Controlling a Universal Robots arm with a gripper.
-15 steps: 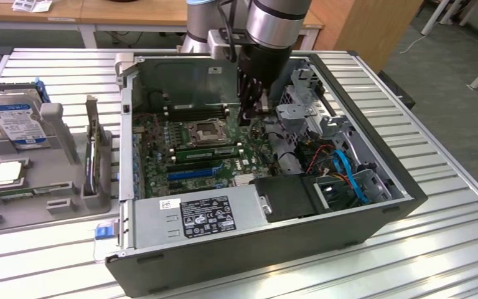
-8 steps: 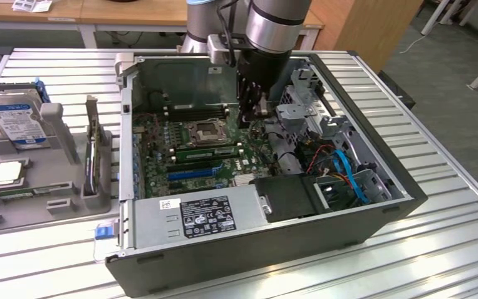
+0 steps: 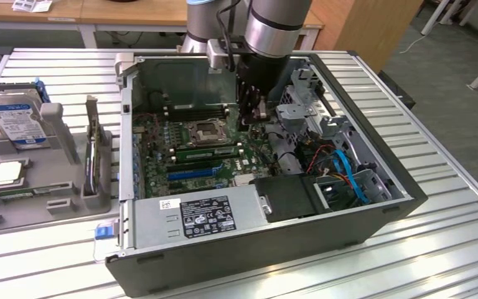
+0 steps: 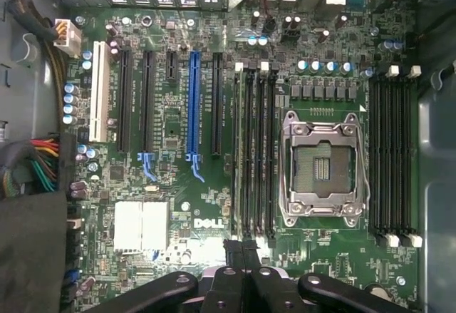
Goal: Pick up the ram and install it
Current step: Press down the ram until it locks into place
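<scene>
**Exterior view:** The silver-and-grey robot arm (image 3: 276,25) is seen reaching steeply down from the far side into the open black computer case (image 3: 264,258), which lies on the ribbed metal counter (image 3: 447,249). The dark pincer (image 3: 256,115) is held low inside the case, over the green motherboard (image 3: 160,134) and beside the grey drive cage (image 3: 305,112). The long, thin green ram stick (image 3: 210,149) is seen standing in a black slot next to the open silver CPU socket (image 3: 204,131), a little toward the exterior view's left of the pincer. The near side is crowded by a grey power supply box (image 3: 197,215) with a black label and by blue and orange cables (image 3: 347,171). On the exterior view's left, a grey holder tray (image 3: 32,212) carries a blue-labelled hard drive (image 3: 15,118) and a square silver CPU chip (image 3: 7,173).

**Wrist view:** The pincer (image 4: 242,247) is shown closed, its black fingers pressed together, poised over one end of a bank of black memory slots (image 4: 254,149). The CPU socket (image 4: 320,165) lies just beside that bank, and a long blue card slot (image 4: 194,106) lies on its other side. The ram stick is not touched by the pincer.
</scene>
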